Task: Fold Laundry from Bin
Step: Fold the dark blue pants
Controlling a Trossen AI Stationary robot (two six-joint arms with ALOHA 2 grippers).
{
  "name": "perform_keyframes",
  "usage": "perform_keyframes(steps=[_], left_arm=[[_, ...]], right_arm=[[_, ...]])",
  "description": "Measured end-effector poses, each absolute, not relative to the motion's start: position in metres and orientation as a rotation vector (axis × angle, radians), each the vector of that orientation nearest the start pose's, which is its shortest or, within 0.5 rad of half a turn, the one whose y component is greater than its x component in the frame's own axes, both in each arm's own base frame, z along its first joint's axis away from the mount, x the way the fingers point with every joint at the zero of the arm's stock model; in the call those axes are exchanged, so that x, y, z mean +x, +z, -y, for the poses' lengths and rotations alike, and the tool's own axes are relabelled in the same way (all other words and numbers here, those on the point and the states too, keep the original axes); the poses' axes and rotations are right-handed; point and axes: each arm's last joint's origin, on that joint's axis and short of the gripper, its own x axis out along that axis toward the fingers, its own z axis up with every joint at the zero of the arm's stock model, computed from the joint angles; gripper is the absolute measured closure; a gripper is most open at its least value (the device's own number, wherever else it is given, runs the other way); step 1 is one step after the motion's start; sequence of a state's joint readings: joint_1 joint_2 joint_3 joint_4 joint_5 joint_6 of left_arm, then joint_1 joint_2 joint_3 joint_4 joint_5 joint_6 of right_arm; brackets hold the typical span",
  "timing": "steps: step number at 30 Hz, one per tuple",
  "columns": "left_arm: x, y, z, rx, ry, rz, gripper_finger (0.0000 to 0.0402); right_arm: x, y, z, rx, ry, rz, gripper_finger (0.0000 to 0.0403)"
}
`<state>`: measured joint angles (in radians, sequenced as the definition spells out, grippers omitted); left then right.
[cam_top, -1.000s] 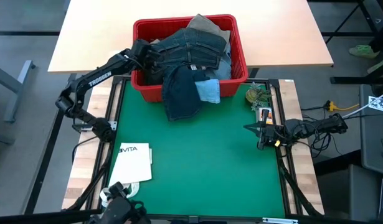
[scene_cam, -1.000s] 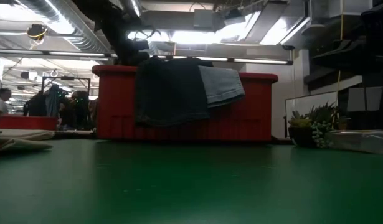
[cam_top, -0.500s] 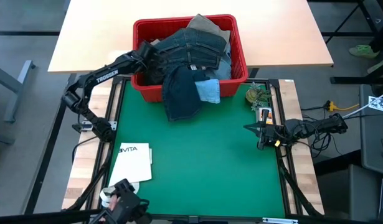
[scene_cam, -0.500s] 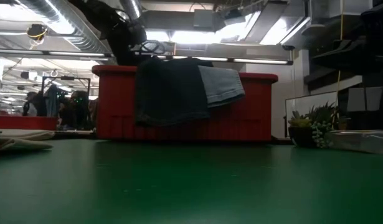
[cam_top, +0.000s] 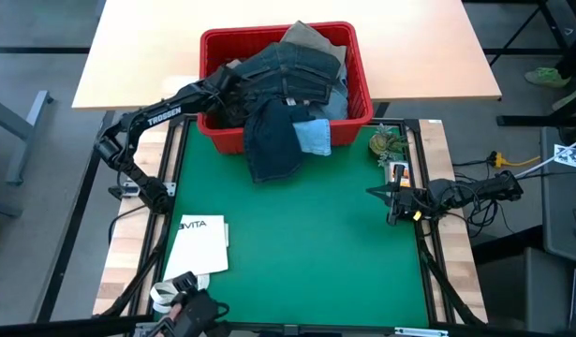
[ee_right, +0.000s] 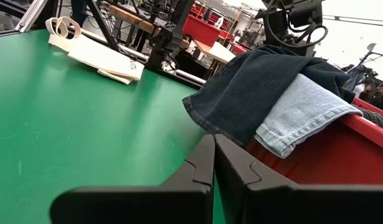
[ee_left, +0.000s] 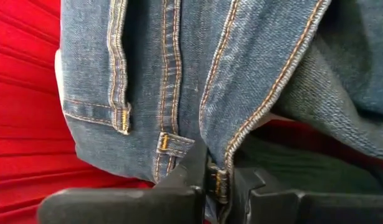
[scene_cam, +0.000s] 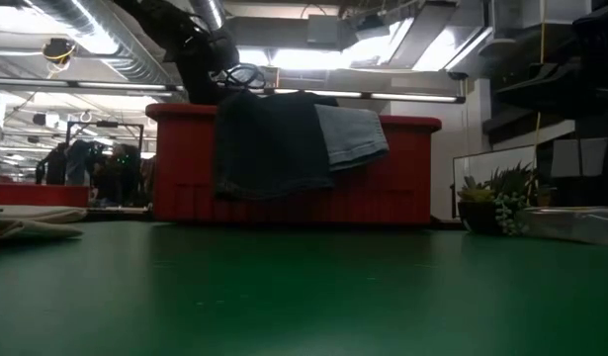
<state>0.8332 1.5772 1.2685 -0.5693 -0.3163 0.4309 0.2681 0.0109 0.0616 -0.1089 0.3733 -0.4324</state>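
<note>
We have the left tool clamped on a seam of the dark denim jeans, heavy and limp, in the red slotted plastic bin at upper centre; right tool together, idle.

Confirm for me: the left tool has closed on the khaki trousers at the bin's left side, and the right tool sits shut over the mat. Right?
Not quite. The left tool has closed on the blue jeans, not khaki trousers; the left wrist view shows denim with orange stitching pinched between its fingers. It is at the left side of the red bin, and the right tool does sit shut over the green mat.
</note>
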Motion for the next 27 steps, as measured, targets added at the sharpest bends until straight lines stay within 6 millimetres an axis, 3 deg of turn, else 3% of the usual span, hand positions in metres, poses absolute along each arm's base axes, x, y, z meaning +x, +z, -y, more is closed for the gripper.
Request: perform_keyframes(steps=[4, 14, 20, 23, 27], left_arm=[[0.226, 0.293, -0.251, 0.148, 0.850, -1.055, 0.0386], [0.247, 0.366, -0.243, 0.228, 0.856, -0.825, 0.0386], [0.255, 0.397, -0.229, 0.249, 0.811, -0.739, 0.0387], [0.259, 0.408, -0.221, 0.254, 0.766, -0.708, 0.0387], [0.265, 0.420, -0.212, 0.266, 0.707, -0.652, 0.0387]], right_arm=[[0.092, 0.173, -0.014, -0.450, -0.092, -0.076, 0.0391], [0.092, 0.174, -0.014, -0.448, -0.097, -0.072, 0.0391], [0.092, 0.180, -0.013, -0.428, -0.134, -0.017, 0.0390], [0.092, 0.182, -0.013, -0.419, -0.141, 0.007, 0.0374], [0.091, 0.185, -0.013, -0.406, -0.176, 0.033, 0.0321]])
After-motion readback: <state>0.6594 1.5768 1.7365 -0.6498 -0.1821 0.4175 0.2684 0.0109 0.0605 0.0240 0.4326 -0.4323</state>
